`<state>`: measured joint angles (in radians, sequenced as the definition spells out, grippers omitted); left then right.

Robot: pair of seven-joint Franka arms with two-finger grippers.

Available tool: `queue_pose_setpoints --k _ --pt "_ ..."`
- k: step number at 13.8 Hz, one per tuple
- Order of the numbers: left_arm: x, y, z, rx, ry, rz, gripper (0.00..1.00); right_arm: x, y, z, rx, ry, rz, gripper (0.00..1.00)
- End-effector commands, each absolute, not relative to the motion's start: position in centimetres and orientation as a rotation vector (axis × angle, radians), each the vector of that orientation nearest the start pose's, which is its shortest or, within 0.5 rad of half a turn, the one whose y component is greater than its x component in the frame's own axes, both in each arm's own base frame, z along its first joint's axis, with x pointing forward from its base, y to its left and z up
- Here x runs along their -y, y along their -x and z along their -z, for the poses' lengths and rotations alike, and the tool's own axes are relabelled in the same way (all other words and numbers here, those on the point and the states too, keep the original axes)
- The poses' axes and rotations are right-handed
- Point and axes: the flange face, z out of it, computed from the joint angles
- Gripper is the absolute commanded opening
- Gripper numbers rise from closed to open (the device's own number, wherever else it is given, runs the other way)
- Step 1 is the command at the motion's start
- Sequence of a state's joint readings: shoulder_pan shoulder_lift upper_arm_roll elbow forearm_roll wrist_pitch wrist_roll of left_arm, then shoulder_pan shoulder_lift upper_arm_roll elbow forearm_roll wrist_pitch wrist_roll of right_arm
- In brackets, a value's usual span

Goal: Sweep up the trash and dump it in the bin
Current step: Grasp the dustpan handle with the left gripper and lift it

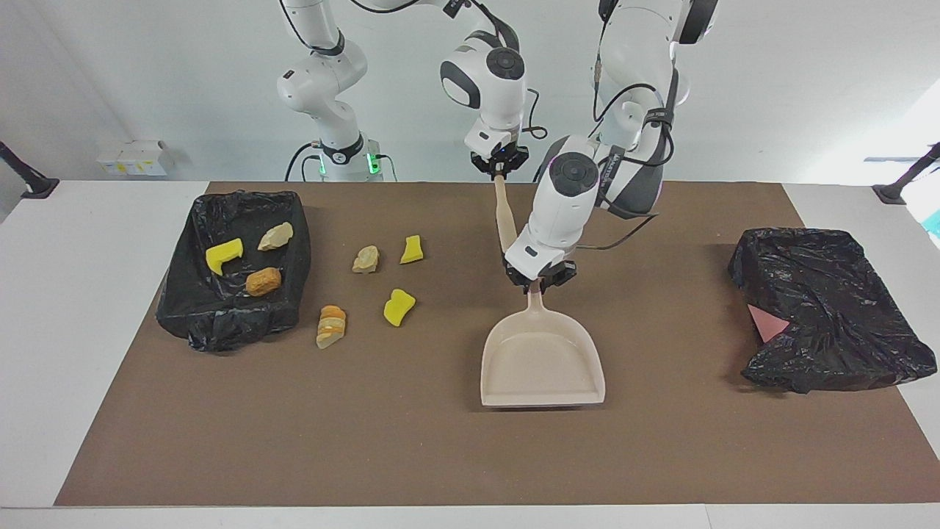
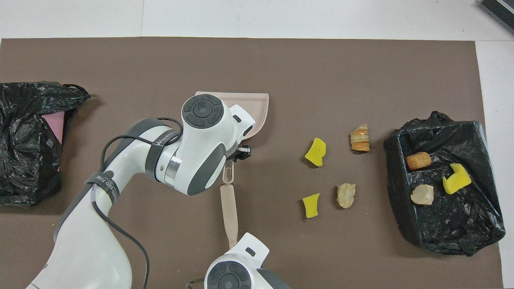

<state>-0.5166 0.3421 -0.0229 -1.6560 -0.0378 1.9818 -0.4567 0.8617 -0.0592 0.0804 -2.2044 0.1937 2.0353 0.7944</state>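
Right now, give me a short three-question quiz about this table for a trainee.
1. How many trash pieces lie on the mat, outside any bin?
2. True or false: the left gripper grips the hand brush.
3. Which holds trash? A: the bin at the right arm's end. B: the bin at the left arm's end.
Key: 1. Four. 2. False: it grips the dustpan; the right gripper holds the hand brush. 3. A.

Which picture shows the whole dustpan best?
The facing view. There the dustpan's tray is fully visible, with the left tool at its handle. In the overhead view the left arm covers most of it; only a corner of the tray and the handle's end show.
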Motion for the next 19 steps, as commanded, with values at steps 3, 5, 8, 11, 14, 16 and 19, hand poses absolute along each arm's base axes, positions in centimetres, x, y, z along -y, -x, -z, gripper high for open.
queue_pose_setpoints --k 3,5,8,11,14,16,19 --pt "26.7 -58.6 -46.4 -0.428 3.101 -0.098 0.0 -34.7 -30.4 -44.8 -0.003 3.27 -0.255 0.0" --pt "22.7 -59.8 -46.8 -0.579 3.072 -0.165 0.0 -31.7 -32.5 -44.6 -0.086 3.34 -0.267 0.0" --pt "19.1 -61.3 -46.7 -0.919 3.01 -0.169 0.0 -27.1 -35.9 -43.5 -0.268 3.382 -0.321 0.0" --pt "15.8 -62.2 -46.5 -1.286 2.903 -0.141 0.0 -21.9 -39.0 -42.3 -0.308 3.434 -0.389 0.0" --pt "13.9 -61.1 -45.6 -1.541 2.794 -0.184 0.0 -17.5 -40.6 -41.2 -0.384 3.438 -0.457 0.0" --pt "13.4 -59.8 -44.6 -1.745 2.674 -0.181 0.0 -17.1 -39.7 -39.3 -0.4 3.439 -0.512 0.0" --pt "15.7 -57.0 -43.2 -1.925 2.422 -0.177 0.0 -17.3 -39.1 -37.4 -0.407 3.397 -0.549 0.0"
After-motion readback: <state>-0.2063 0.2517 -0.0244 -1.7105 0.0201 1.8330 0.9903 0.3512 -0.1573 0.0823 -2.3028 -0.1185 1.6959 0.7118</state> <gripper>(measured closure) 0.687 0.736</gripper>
